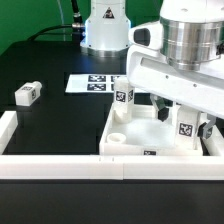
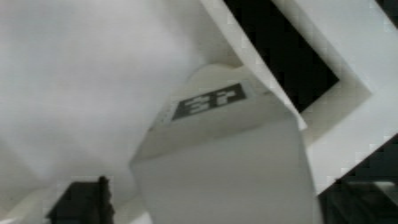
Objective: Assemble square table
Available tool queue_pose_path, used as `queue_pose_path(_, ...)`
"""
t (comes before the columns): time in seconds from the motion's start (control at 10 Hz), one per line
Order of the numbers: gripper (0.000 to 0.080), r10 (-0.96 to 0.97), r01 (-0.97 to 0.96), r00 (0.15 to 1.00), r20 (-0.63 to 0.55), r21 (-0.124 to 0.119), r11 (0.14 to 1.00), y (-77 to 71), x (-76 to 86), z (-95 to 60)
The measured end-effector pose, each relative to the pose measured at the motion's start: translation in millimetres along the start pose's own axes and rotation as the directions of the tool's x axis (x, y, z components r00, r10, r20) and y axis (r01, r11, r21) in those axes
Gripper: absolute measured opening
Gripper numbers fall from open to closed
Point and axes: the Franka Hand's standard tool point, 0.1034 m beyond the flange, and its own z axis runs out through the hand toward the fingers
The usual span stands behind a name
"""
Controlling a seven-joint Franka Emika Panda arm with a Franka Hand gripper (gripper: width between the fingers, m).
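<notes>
Black table surface with the white square tabletop lying rim-up like a shallow tray, pushed against the long white front rail. A second rail runs up from that rail's end, on the exterior view's left of the tabletop.

Inside the tabletop: one leg stands upright near its far corner on the exterior view's left, tag facing the camera. A second tagged leg stands at the exterior view's right part of the tabletop, partly covered by the arm. A round corner hole shows at the near corner on the left; it is empty. A small tag sits on the tabletop's near rim.

Outside the tabletop: a loose leg lies on its side well apart, toward the exterior view's left. The marker board lies flat just behind the tabletop's far rim. The robot base stands behind the marker board.

The arm's wrist and white camera housing hang over the tabletop's right half and block most of that area. Gripper is low inside the tabletop; the jaws are fairly wide open. In the wrist view a tagged leg fills the middle, tilted in frame, with a dark fingertip beside it, apparently not clamping it.
</notes>
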Motion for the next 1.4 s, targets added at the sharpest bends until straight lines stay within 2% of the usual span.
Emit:
queue_pose_path(0.2, 0.0643, -0.043, 0.043, 0.999, -0.004, 0.006, 0.999, -2.9, -0.4, -5.1)
queue_pose_path(0.3, 0.0648, -0.121, 0.121, 0.993, -0.011, 0.016, 0.993, -3.3, 2.0, -14.7)
queue_pose_path(0.4, 0.0649, -0.184, 0.185, 0.983, -0.015, 0.025, 0.982, 2.7, 4.4, -27.5)
queue_pose_path(0.6, 0.0649, -0.182, 0.182, 0.983, -0.005, 0.022, 0.983, 22.3, 1.7, -39.5)
queue_pose_path(1.3, 0.0649, -0.196, 0.196, 0.981, -0.004, 0.02, 0.98, 23.7, 0.2, -35.5)
queue_pose_path(1.4, 0.0649, -0.244, 0.244, 0.97, -0.016, 0.027, 0.969, 34.3, -2.5, -37.3)
